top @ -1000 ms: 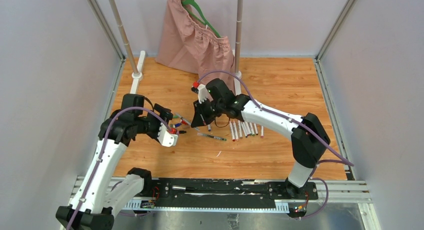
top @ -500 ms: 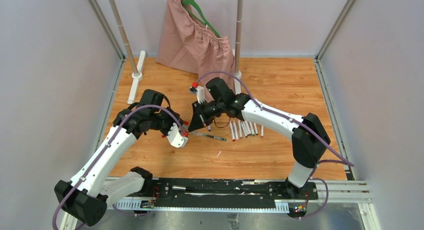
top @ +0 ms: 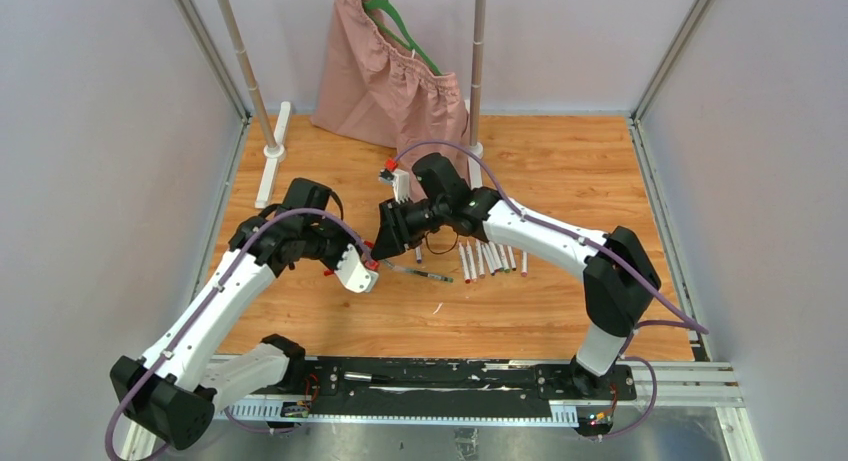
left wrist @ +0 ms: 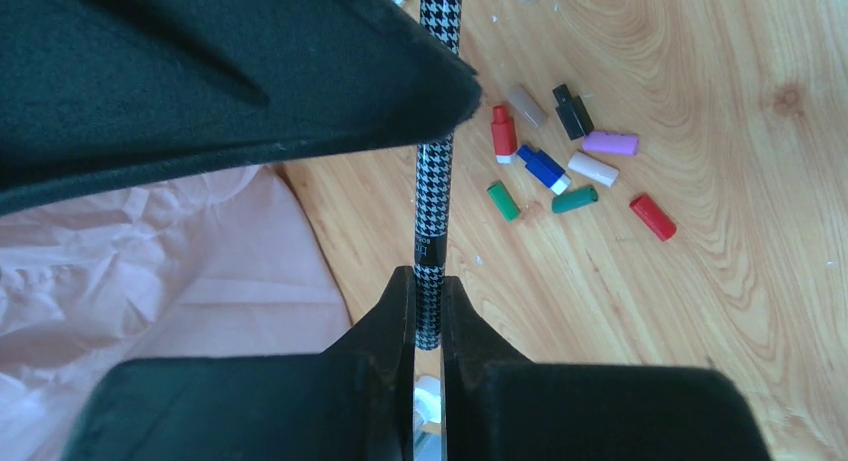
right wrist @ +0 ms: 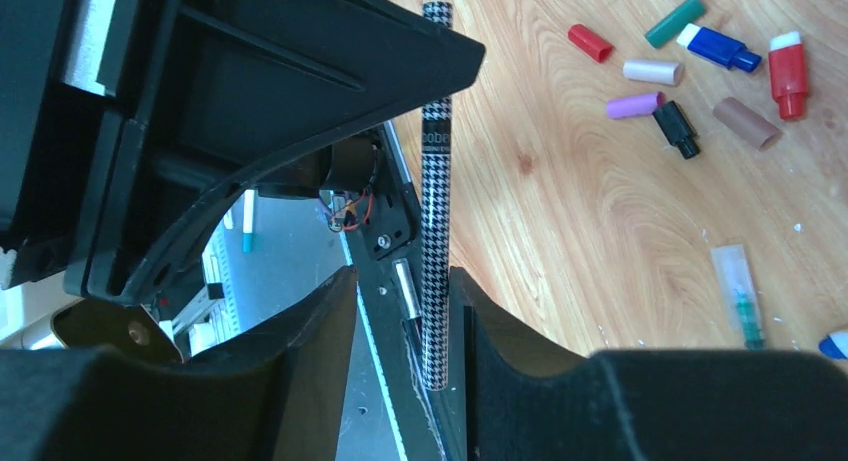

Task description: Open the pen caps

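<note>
Left fingers [left wrist: 392, 316] clamped together on houndstooth pen [left wrist: 432, 211], held above counter [top: 560, 161]. Right fingers [right wrist: 315, 341] apart, straddling that pen, gap on one side. Loose pen caps [left wrist: 543, 168] (red, green, blue, purple, white, black) lie clustered on counter beneath. Row of white pen barrels [top: 490, 258] just beside right arm. Pink cloth [top: 385, 81] at back.

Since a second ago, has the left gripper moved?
Yes. The left gripper, shut on the houndstooth pen, shifted right, away from the white post base, toward the row of pens.
</note>
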Robot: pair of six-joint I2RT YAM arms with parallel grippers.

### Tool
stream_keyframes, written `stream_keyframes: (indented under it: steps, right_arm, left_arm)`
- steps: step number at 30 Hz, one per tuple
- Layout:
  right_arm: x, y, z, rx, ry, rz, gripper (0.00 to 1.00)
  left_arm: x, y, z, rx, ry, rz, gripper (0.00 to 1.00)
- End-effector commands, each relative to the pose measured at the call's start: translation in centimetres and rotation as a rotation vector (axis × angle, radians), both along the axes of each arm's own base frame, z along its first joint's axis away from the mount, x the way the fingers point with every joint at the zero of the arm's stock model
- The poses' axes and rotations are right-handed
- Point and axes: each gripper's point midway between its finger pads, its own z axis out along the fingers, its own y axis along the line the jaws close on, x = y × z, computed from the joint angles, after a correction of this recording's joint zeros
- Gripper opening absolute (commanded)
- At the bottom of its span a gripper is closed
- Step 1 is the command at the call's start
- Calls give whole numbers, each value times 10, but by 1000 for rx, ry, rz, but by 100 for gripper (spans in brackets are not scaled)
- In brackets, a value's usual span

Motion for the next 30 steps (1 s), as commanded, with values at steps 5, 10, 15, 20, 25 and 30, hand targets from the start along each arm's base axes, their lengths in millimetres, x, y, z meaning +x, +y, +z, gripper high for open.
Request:
stream_keyframes:
  steps: [5,10,15,20,25,30]
  right_arm:
    - [4,14,-3,62,75,-27,40]
    - [8,19,2,84,66,-30,23]
    - [8,9,-4,66,59,-52,0]
    - [0,-29,-23,-9,71,-96,0]
    - [-20,-67,-45,-115,86,-114,0]
    - [-32,-93,-50,-164,81,-128,0]
  left_arm:
    - [8,-6,17,-48,3,50,0]
    - [9,-7,17,-53,10,58,0]
    - [12,-2,13,-28,15,82,0]
    - [32,20,-10,111,-42,144,0]
    - [56,34,-25,147,-57,229,0]
    - [76,43,-28,164,-80,291,0]
